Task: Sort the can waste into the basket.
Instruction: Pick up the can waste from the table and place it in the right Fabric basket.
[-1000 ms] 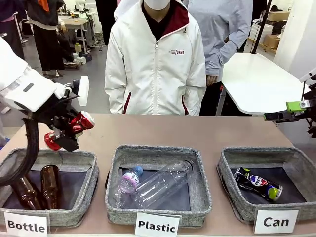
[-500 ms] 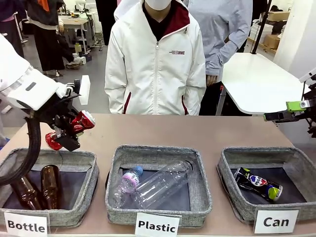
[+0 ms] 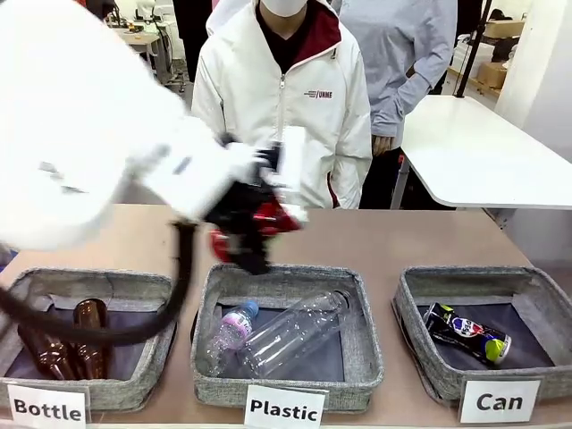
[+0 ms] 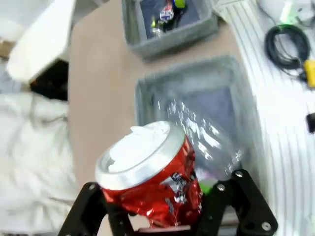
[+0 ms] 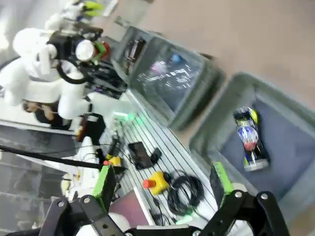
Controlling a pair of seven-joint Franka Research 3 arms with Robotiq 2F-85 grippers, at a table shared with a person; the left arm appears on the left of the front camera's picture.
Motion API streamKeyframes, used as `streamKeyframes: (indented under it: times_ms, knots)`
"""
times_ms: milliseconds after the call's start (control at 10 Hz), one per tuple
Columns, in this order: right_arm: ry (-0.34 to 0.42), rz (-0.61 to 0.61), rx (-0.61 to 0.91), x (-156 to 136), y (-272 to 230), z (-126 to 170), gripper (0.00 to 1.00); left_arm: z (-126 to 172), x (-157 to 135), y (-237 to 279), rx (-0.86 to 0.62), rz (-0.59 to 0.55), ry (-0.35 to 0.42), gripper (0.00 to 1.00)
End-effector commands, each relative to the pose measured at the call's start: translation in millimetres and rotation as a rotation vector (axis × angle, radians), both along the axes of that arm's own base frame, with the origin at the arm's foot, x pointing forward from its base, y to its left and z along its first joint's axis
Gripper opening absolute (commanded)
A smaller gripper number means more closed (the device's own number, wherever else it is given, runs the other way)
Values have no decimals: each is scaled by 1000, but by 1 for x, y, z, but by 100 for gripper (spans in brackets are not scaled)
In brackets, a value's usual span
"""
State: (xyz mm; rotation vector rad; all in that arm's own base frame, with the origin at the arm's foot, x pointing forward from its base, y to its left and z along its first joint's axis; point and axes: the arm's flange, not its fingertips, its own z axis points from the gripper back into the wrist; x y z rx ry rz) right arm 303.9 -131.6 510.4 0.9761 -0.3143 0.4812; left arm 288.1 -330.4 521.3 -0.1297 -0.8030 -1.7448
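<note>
Across the brown worktop [image 3: 402, 237] sit three grey baskets. Above the middle one, the left hand [image 3: 250, 234] is clenched on the crushed red can [image 4: 150, 179]. The blue can [image 3: 466, 332] lies in the "Can" basket [image 3: 420, 353]. The right hand [image 5: 162, 189] is released, fingers spread.

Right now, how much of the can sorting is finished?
About half. The dark blue can already lies in the basket carded "Can". The left gripper is shut on the crushed red can, above the far edge of the "Plastic" basket. What is left is carrying it to the Can basket and letting go.
</note>
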Motion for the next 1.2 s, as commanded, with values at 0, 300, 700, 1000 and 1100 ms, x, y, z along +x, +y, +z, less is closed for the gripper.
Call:
streamKeyframes:
  times_ms: [0,300,700,1000,1100]
  knots:
    - [2,-89,-105,-29,-38,13,100,-16,47,-69,-27,-88,-32,0]
    - [-35,-299,-294,-68,-107,14,100,-24,50,-223,-53,-282,-124,0]
    - [-57,-357,-278,-88,-138,13,100,-56,44,-332,-18,-385,-23,0]
    - [-57,-357,-278,-88,-138,13,100,-68,44,-341,23,-390,-5,29]
    - [-57,-357,-278,-88,-138,13,100,-70,43,-342,40,-392,1,57]
